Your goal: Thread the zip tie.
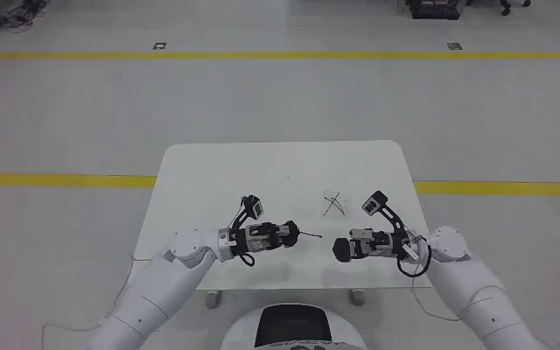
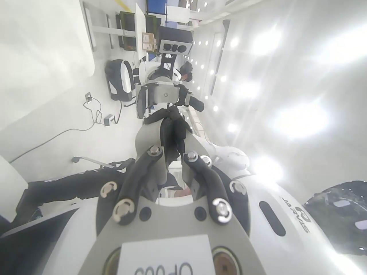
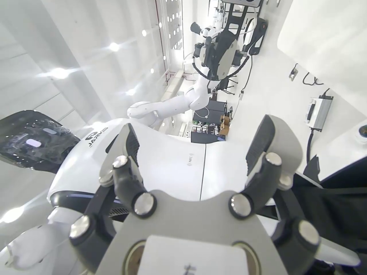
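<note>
Left gripper (image 1: 296, 234) was held above the near half of the bench (image 1: 262, 175), pointing across toward the right arm. Its jaws were clenched. In the left wrist view the left gripper (image 2: 172, 123) showed its dark pads (image 2: 167, 135) pressed together with no gap between them.

A thin dark strand stuck out of the left gripper's tip toward the right gripper. It was taken to be the zip tie (image 1: 311, 234), though in the top view it is barely more than a line. In the left wrist view the tie cannot be made out against the black pads. Its free end hung in the air, short of the right gripper and touching nothing.

Right gripper (image 1: 336, 249) was level with the left one, facing it, near but apart, above the bench's near edge. In the right wrist view the right gripper (image 3: 197, 137) was spread wide and released. Its two ribbed fingers (image 3: 130, 141) stood well apart with nothing between them and nothing touching them.

A small crossed bunch of spare zip ties (image 1: 333, 205) lay flat on the bench, beyond the two grippers and nearer the right arm's side, apart from both.
</note>
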`<state>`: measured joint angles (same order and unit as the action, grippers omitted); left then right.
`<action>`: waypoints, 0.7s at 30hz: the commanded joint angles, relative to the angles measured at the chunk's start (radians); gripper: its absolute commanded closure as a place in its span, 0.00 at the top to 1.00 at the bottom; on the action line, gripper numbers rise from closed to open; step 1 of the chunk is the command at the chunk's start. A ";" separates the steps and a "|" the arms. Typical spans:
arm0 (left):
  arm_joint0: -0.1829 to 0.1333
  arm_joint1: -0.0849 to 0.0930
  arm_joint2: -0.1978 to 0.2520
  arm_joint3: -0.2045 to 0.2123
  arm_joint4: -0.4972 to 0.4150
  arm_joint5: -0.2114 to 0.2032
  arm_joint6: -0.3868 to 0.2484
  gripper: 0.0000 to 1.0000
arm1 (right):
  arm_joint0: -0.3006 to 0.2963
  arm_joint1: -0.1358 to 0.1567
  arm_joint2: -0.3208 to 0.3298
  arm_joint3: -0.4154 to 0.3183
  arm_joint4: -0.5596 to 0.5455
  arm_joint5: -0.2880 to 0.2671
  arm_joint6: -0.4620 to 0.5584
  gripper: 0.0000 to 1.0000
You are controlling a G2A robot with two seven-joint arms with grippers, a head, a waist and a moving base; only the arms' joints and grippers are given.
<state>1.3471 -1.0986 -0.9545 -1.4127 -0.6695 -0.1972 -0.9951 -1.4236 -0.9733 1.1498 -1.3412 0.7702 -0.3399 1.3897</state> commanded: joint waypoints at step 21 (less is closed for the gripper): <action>-0.030 0.010 -0.011 0.012 -0.011 0.064 -0.012 0.00 | 0.174 -0.065 -0.133 0.148 0.037 0.000 0.000 0.47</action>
<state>1.3166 -1.0889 -0.9654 -1.4006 -0.6804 -0.1330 -1.0067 -1.2551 -1.0363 1.0207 -1.1983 0.8098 -0.3404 1.3874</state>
